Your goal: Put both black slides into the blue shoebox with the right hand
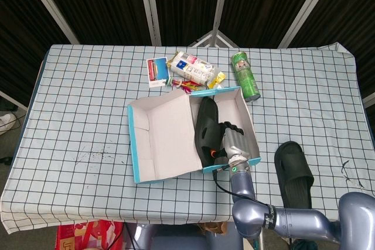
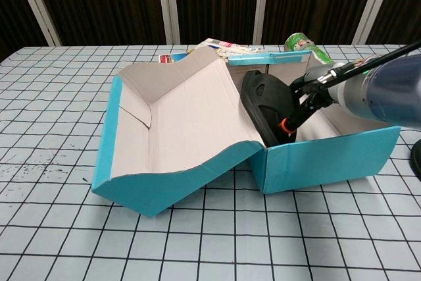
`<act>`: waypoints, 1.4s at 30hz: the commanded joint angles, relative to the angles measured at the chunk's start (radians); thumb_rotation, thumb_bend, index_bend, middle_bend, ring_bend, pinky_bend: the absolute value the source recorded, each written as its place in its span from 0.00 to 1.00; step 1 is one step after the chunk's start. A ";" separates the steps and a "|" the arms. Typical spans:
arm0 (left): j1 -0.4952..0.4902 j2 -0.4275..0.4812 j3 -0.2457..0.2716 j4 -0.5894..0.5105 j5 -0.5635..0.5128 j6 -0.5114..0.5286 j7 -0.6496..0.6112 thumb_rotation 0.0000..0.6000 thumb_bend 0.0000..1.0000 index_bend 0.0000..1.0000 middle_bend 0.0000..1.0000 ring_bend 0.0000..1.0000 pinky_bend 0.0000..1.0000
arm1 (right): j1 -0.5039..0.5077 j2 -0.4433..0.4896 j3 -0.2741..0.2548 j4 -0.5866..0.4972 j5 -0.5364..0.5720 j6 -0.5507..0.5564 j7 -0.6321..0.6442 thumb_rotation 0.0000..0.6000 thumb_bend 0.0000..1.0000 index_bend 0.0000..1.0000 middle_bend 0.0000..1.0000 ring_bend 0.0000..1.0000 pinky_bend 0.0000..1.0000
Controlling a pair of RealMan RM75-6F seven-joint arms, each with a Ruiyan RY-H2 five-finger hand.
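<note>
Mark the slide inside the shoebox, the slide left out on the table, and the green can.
slide in the shoebox (image 1: 206, 122), head view, on its black upper strap.
slide on the table (image 1: 293, 169), head view, on its broad strap.
green can (image 1: 245, 74), head view, on its side label.

head view overhead, chest view low, near shoebox (image 1: 138, 144)

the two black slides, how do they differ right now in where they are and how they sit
The slide in the shoebox is inside the blue shoebox; the slide on the table lies on the checked cloth to the box's right. The one in the box is tipped up on its edge against the box's left side; the one on the table lies flat, sole down. The right hand is beside the boxed one; nothing touches the other. Both are black.
</note>
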 commanded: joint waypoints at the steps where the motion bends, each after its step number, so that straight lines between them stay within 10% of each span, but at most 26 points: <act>1: 0.000 0.000 0.000 -0.001 0.001 0.000 0.000 1.00 0.37 0.09 0.00 0.00 0.09 | 0.009 0.020 0.003 -0.020 0.028 -0.002 -0.021 1.00 0.46 0.17 0.07 0.04 0.04; 25: -0.001 0.000 0.002 -0.006 0.000 0.000 0.009 1.00 0.37 0.09 0.00 0.00 0.09 | 0.030 0.149 -0.018 -0.075 0.166 -0.114 -0.033 1.00 0.20 0.02 0.00 0.02 0.01; 42: -0.002 0.000 0.001 -0.004 -0.002 -0.002 0.006 1.00 0.37 0.09 0.00 0.00 0.09 | 0.053 0.221 -0.034 -0.101 0.161 -0.090 0.002 1.00 0.19 0.00 0.00 0.02 0.01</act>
